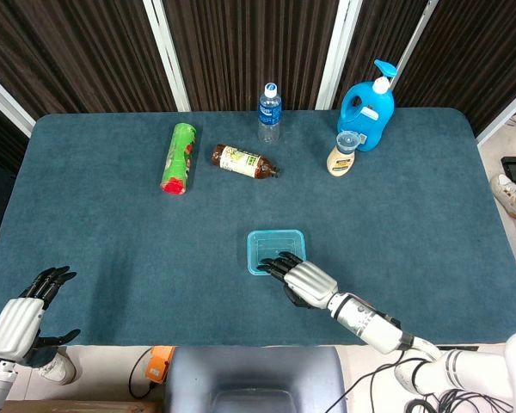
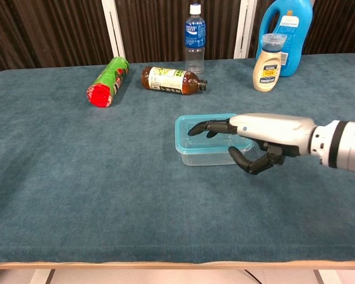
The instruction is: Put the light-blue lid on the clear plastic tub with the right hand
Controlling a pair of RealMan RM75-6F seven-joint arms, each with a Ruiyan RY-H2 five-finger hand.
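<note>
My right hand (image 2: 257, 135) holds its fingers over the light-blue lid (image 2: 192, 123); pressing toward twelve o'clock could skid the clear plastic tub (image 2: 208, 156).

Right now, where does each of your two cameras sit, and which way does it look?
Head view: high up, looking down on the teal felt table; shows both the left hand and the right hand.
Chest view: low, looking across the table; only the right hand shows.
Shared: the clear plastic tub with its light-blue lid.
</note>
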